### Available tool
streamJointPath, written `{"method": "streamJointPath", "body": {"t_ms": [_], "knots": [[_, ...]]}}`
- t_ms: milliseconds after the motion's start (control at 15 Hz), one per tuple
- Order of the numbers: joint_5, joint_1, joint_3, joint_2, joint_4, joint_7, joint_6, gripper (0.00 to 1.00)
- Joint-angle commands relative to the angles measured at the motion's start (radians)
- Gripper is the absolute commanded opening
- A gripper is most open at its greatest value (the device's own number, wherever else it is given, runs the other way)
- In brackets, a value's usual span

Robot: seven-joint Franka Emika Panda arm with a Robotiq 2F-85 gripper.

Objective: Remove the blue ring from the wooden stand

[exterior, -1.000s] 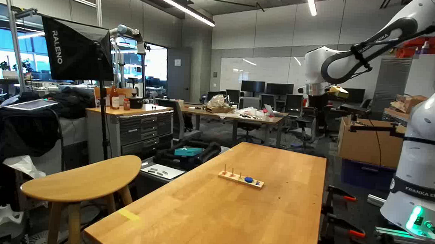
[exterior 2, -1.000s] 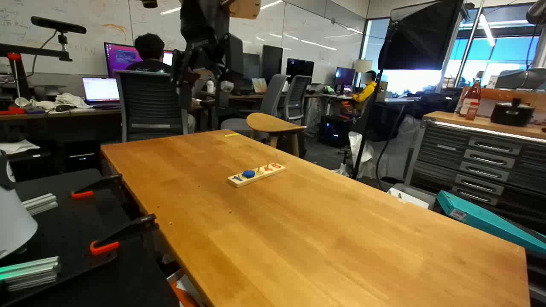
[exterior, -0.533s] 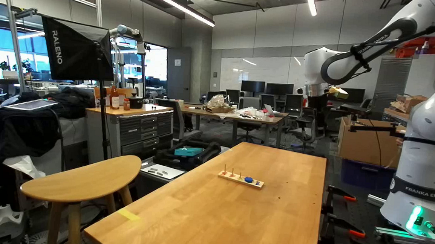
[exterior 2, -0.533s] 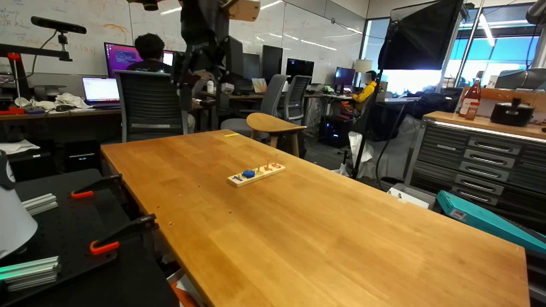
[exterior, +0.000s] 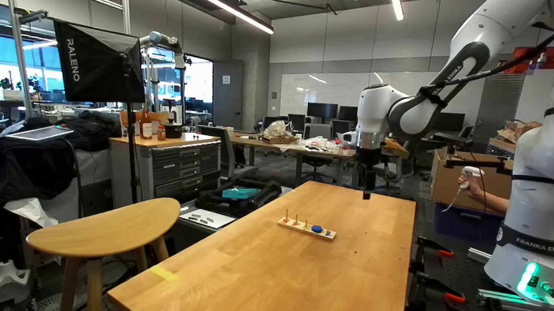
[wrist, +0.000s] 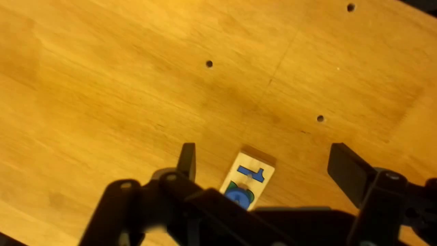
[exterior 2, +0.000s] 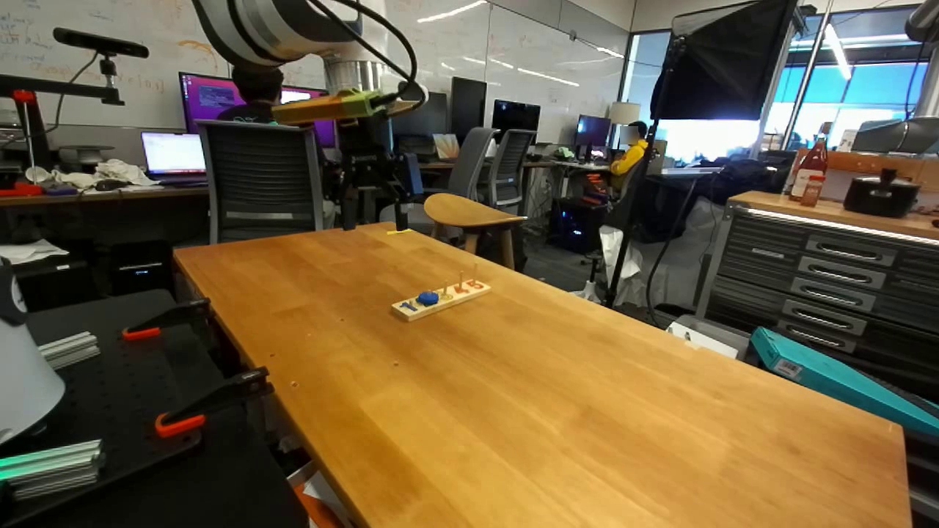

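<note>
The wooden stand (exterior: pixel 300 228) is a low pale base with several short pegs, lying on the table in both exterior views (exterior 2: pixel 451 299). The blue ring (exterior: pixel 316 229) sits on the stand around its second peg from one end, also in an exterior view (exterior 2: pixel 428 298). My gripper (exterior: pixel 367 195) is open and empty, above the table and apart from the stand (exterior 2: pixel 375 220). In the wrist view my open fingers (wrist: pixel 263 147) frame the stand's end (wrist: pixel 254 162) with a blue "1". The blue ring (wrist: pixel 238 197) there is partly hidden by the gripper linkage.
The wooden table (exterior: pixel 260 274) has small dark holes and a strip of yellow tape (exterior: pixel 165 273). Clamps with orange tips (exterior 2: pixel 180 425) grip its edge at the robot's side. A wooden stool (exterior: pixel 109 227) stands beside it. A hand holds a white controller (exterior: pixel 473 172) behind the arm.
My arm has come down and over toward the stand, bringing the gripper lower above the table. A hand with a white controller has come into view. The stand and blue ring have not moved.
</note>
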State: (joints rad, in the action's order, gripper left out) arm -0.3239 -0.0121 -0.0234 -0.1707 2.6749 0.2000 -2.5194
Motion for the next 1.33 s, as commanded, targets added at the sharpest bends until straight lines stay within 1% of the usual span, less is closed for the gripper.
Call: {"method": "streamJointPath", "body": {"t_ms": [0,133,267,400,600,800,1067,1267], "knots": [[0.136,-0.032,0.022,0.256,-0.162,0.018,-0.085,1.00],[0.235,-0.028,0.042,0.379,-0.252,0.048,-0.106,1.00],[0.288,-0.008,0.063,0.465,-0.322,0.061,-0.126,1.00],[0.304,0.004,0.076,0.541,-0.381,0.055,-0.148,1.00],[0.291,0.011,0.081,0.624,-0.439,0.041,-0.195,1.00],[0.263,0.008,0.068,0.667,-0.456,0.027,-0.259,1.00],[0.263,0.017,0.071,0.694,-0.460,0.027,-0.304,1.00],[0.267,0.028,0.076,0.703,-0.459,0.030,-0.316,1.00]]}}
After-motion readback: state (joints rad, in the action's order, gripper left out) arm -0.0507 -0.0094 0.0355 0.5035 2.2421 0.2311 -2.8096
